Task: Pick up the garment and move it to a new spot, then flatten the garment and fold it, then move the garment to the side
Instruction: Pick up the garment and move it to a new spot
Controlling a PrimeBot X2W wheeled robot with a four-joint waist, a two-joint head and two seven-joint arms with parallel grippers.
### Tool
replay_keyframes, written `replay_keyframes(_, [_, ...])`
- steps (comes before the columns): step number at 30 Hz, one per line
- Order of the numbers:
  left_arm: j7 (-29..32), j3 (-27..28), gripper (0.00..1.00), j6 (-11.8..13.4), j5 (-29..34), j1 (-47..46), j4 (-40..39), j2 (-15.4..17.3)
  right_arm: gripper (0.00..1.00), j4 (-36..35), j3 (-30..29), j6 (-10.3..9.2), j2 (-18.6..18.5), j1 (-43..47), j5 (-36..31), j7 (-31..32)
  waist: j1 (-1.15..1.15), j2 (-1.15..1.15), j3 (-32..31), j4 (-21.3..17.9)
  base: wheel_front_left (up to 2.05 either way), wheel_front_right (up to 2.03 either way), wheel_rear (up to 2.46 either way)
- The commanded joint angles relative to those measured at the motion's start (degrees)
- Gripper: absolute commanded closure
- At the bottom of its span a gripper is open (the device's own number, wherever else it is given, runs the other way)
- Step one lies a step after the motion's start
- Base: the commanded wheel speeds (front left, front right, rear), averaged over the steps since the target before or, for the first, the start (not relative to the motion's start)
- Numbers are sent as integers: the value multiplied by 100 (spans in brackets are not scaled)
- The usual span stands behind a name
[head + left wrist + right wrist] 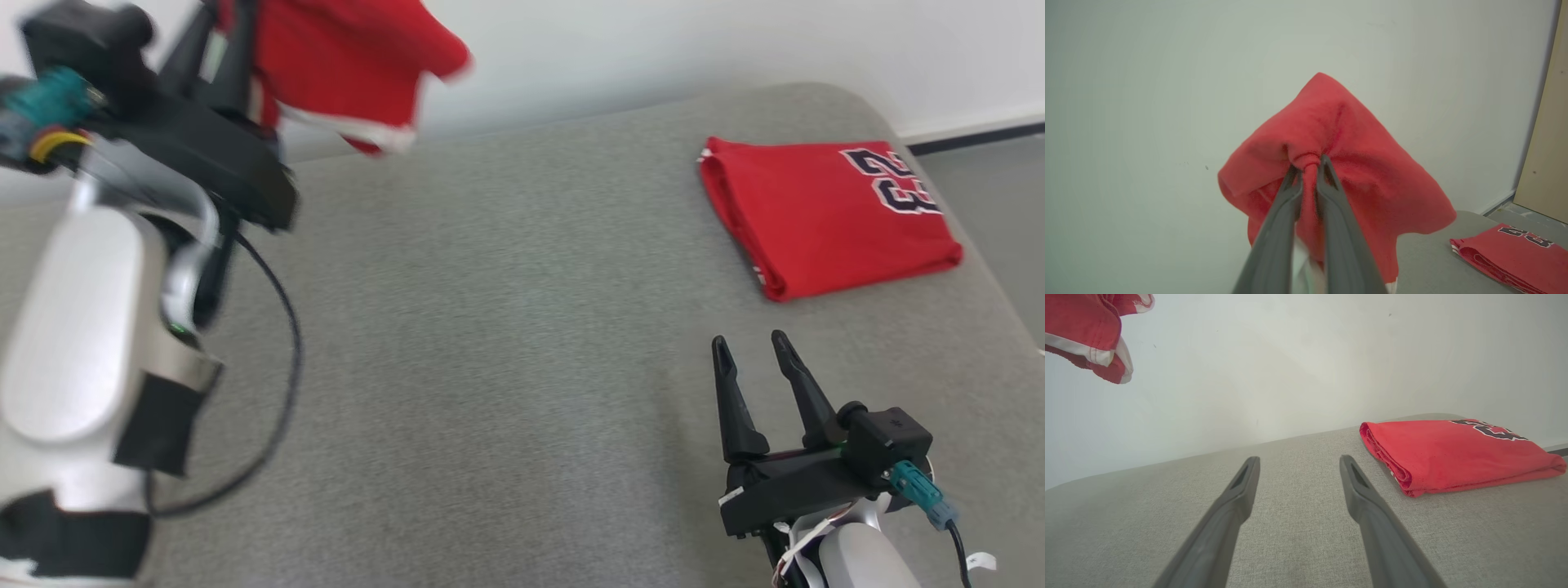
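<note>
**Garment lifted; setting down, flattening and folding are left**

The left gripper (1308,163), pinched nearly closed on the red garment (1347,139), holds it in the air over the bench's (490,327) far left corner. The right gripper (748,339) is wide open and empty near the front right edge.

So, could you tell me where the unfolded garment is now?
The garment hangs from the left gripper at the head view's upper left, clear of the grey surface and well apart from the folded jersey at the right.
</note>
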Motion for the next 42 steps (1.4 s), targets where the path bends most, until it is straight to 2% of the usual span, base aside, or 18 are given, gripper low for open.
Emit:
replay_keyframes(1, [45,-67,100,44,-65,221,-174,-100,0,-10,-28,-13,-2,58,6,-1,1,0,5,-283,0,0,0])
replay_keyframes(9, [-31,-588,100,139,-177,1421,-438,-673,0,-12,-64,-12,2,14,-27,0,1,0,78,-422,0,0,0])
replay_keyframes(16, [-309,-1026,100,64,-430,2388,338,-1054,0,67,256,-13,1,-200,129,-1,1,0,55,-447,0,0,0])
replay_keyframes(20, [-490,-1277,100,32,-427,2531,879,-1160,0,101,432,-13,-5,-275,205,-1,1,0,11,-404,0,0,0])
replay_keyframes(21, [-525,-1361,80,23,-359,2500,989,-1180,0,107,445,-13,-4,-285,214,0,1,0,-9,-379,0,0,0])
replay_keyframes(22, [-594,-1406,15,19,-341,2456,1085,-1185,0,115,463,-13,-3,-286,210,-1,1,0,-26,-354,0,0,0])
replay_keyframes(23, [-670,-1408,0,14,-392,2414,1150,-1198,0,125,453,-13,-2,-271,206,-1,1,0,-50,-319,0,0,0])
replay_keyframes(32, [-1118,-1294,0,98,-466,2212,1114,-1136,0,192,329,-13,-2,9,111,0,1,0,-358,-55,0,0,0])
replay_keyframes(38, [-1115,-1128,0,240,-607,2595,1062,-911,0,208,259,-12,-2,174,73,-1,1,0,-443,-23,0,0,0])
replay_keyframes(42, [-1085,-1089,0,263,-751,2887,1154,-870,0,205,196,-13,-4,238,15,0,1,0,-413,-51,0,0,0])
